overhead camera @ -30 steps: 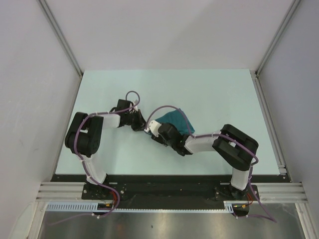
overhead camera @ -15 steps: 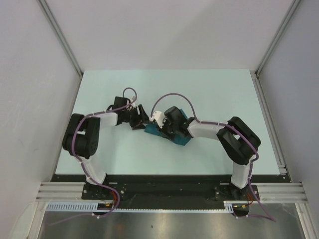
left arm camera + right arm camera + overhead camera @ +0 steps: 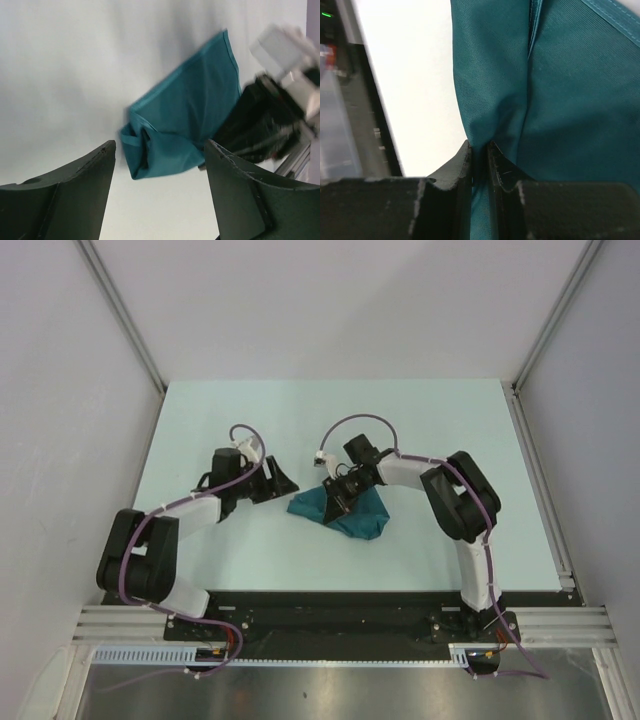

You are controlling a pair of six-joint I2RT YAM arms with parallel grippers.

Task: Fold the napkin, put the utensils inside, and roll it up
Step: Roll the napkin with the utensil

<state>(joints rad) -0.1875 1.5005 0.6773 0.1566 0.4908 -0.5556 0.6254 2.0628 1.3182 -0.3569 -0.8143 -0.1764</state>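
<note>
The teal napkin (image 3: pixel 352 515) lies bunched in a folded heap at the table's middle. In the right wrist view, its cloth (image 3: pixel 560 100) covers the middle and right of the frame, with a fold pinched between my jaws. My right gripper (image 3: pixel 335 502) (image 3: pixel 479 150) is shut on that fold from the napkin's far side. My left gripper (image 3: pixel 283 483) (image 3: pixel 159 150) stands open just left of the napkin (image 3: pixel 187 120), with nothing between its fingers and not touching the cloth. The utensils are out of view.
White walls (image 3: pixel 70 390) close in the pale table (image 3: pixel 440 430) at the left, right and back. A black strip and aluminium rail (image 3: pixel 330 625) run along the near edge by the arm bases. Purple cables loop above both wrists.
My left gripper has opened and drawn back to the left, off the napkin. My right gripper has closed on the cloth and swung round behind it; the napkin now sits lower and more bunched.
</note>
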